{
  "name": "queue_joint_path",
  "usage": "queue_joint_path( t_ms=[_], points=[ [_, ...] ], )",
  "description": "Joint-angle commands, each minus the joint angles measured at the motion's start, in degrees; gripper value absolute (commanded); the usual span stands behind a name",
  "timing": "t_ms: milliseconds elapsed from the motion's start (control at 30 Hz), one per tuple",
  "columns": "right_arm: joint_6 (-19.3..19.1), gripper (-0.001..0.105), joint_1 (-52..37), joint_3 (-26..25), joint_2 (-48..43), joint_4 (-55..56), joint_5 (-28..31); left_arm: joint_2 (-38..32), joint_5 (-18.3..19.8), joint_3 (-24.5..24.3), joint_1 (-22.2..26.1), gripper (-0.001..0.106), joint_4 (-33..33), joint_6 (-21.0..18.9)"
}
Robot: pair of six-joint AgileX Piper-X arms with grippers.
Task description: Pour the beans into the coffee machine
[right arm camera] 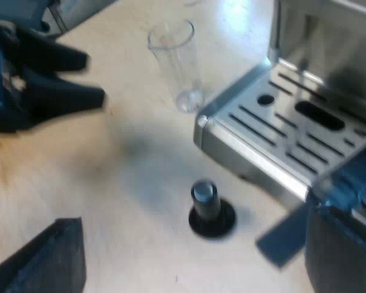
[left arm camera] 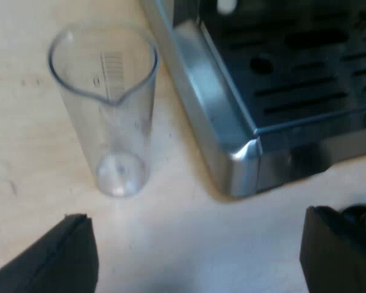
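Left wrist view: the empty measuring glass (left arm camera: 107, 110) stands upright just beside the espresso machine (left arm camera: 232, 122). The left gripper (left arm camera: 195, 244) has its jaws wide, holding nothing.
Right wrist view: the right gripper (right arm camera: 192, 256) has its 2 fingers wide apart, with the tamper (right arm camera: 211, 210) standing near the machine.

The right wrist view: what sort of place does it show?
Likely a coffee-making workstation: an espresso machine, an empty measuring glass beside it, and a black-knobbed tamper standing on the pale wooden table.
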Motion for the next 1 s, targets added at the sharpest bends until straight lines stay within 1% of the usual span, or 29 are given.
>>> queue_joint_path(
  t_ms=[33,200,267,300,367,467,600,700,867,1000],
  points=[
    [-0.15,0.078,0.03,-0.43,-1.71,3.04,0.55,-5.09,0.34,-2.63,0.04,0.071,4.69,-0.44],
    [-0.75,0.078,-0.21,-0.43,-3.78,5.41,6.11,-10.06,0.34,-5.78,0.04,0.071,11.02,-0.44],
    [-1.0,0.078,-2.17,-0.43,-4.39,5.37,6.11,-12.14,0.34,-7.41,0.04,0.071,15.28,-0.44],
    [-1.0,0.078,-2.7,-0.43,-4.57,5.37,6.11,-12.56,0.34,-7.62,0.04,0.071,15.89,-0.44],
    [-1.0,0.078,-6.24,-0.43,-5.26,5.37,6.11,-14.08,0.34,-8.81,0.04,0.071,19.45,-0.44],
    [-1.0,0.078,-12.04,-0.43,-6.5,5.44,6.11,-15.64,0.34,-9.85,0.04,0.071,22.29,0.03],
    [-1.0,0.078,-18.5,-0.43,-9.07,5.44,4.95,-17.62,0.34,-10.85,0.04,0.071,23.25,0.13],
    [-1.0,0.078,-24.35,-0.43,-11.5,5.44,1.74,-19.34,0.86,-11.63,0.04,0.071,23.53,0.13],
    [-1.0,0.078,-33.85,-0.43,-16.42,5.66,1.47,-22.72,1.16,-11.94,0.04,0.071,23.8,0.13],
    [-1.63,0.078,-39.51,-0.43,-19.83,5.66,1.03,-24.93,1.16,-11.94,0.04,0.071,24.86,0.13]
  ],
)
